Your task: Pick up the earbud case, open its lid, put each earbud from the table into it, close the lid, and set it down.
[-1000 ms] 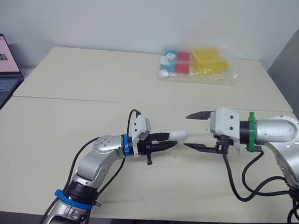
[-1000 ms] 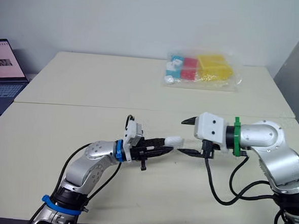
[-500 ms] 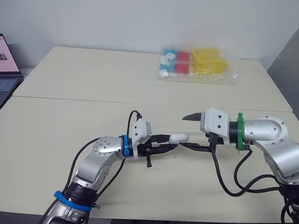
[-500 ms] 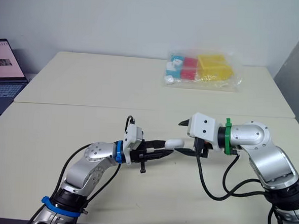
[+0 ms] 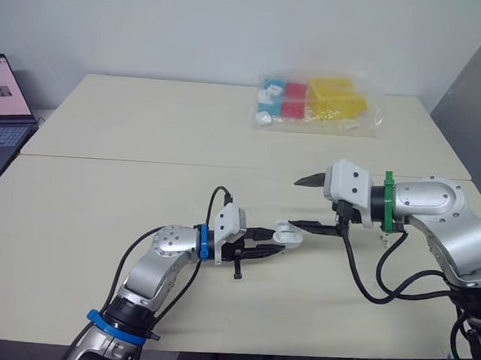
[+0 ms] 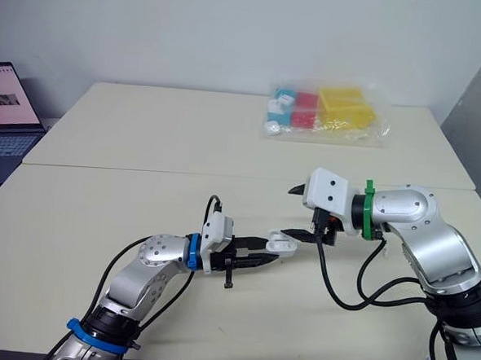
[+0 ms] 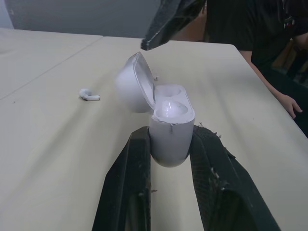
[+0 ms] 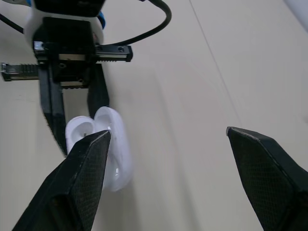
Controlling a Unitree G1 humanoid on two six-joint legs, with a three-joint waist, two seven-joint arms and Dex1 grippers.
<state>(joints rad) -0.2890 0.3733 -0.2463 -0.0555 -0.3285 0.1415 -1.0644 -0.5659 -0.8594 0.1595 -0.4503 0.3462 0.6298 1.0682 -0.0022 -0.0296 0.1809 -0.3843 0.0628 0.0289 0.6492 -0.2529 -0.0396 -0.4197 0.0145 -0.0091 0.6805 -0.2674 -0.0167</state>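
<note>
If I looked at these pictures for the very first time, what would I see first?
First, the little white earbud case, its lid open, pinched in the left gripper over the near part of the table. The right gripper is wide open right beside it, one fingertip close to the lid. Then the bright bag of coloured blocks at the table's far edge.

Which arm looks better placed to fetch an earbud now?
The right gripper: open and free, while the left gripper is shut on the earbud case. An earbud lies on the table.
</note>
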